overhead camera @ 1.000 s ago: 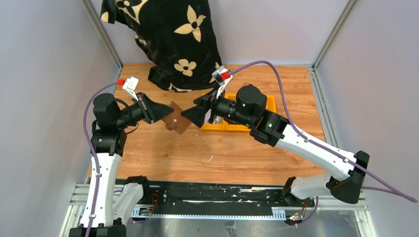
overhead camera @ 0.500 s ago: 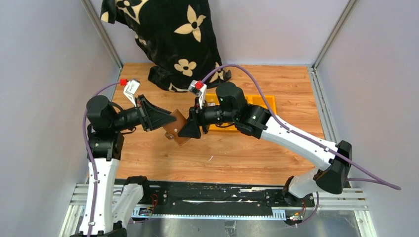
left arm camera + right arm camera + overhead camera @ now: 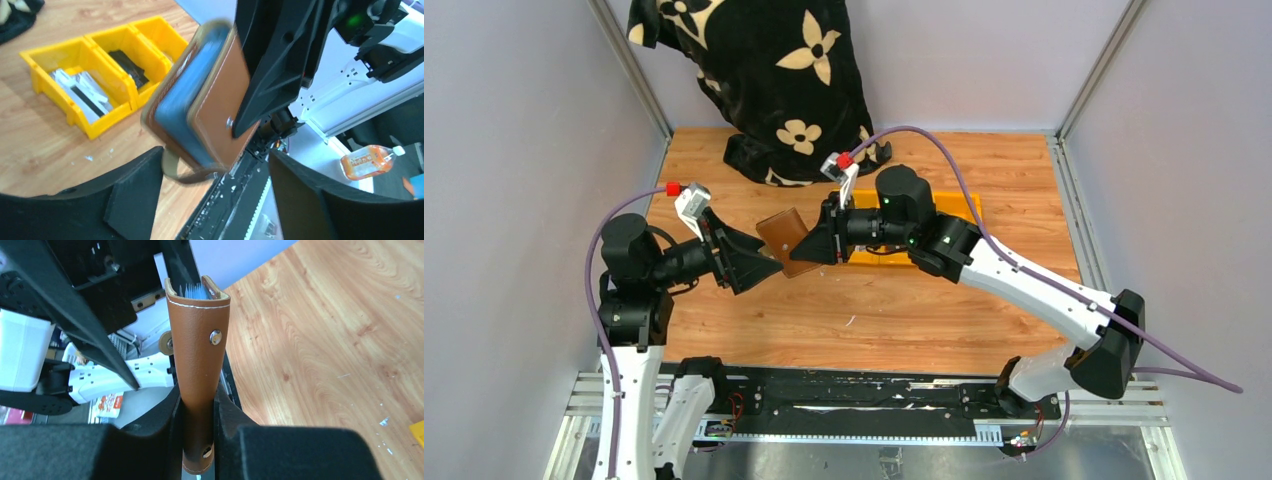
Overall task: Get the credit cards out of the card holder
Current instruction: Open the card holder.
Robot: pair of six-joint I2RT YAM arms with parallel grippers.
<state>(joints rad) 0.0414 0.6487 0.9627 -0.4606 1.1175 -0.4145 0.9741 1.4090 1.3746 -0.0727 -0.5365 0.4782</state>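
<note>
Now, the left arm rises from its base at the near left edge, bends at the elbow and reaches right. Its gripper (image 3: 769, 268) sits high over the table (image 3: 874, 320), fingers spread wide and grasping nothing. The right arm stretches from the near right base across to the left, and its gripper (image 3: 806, 245) is clenched on one end of the card holder (image 3: 779, 232).

The holder is up off the table, just beside and beyond the left fingertips. The right wrist view shows it upright between the fingers, snap stud outward, with pale bluish leaves at its open top; cards or sleeves, I cannot tell.

Half a second ago the left gripper was farther back, at the holder's edge; it has since dropped nearer. The right gripper has carried the holder slightly farther.

Behind the right arm sit the yellow bins (image 3: 75, 55), and the left wrist view shows pale cards (image 3: 82, 92) with a dark stripe in one end compartment. A black flowered cloth (image 3: 774, 70) lies at the far edge.
</note>
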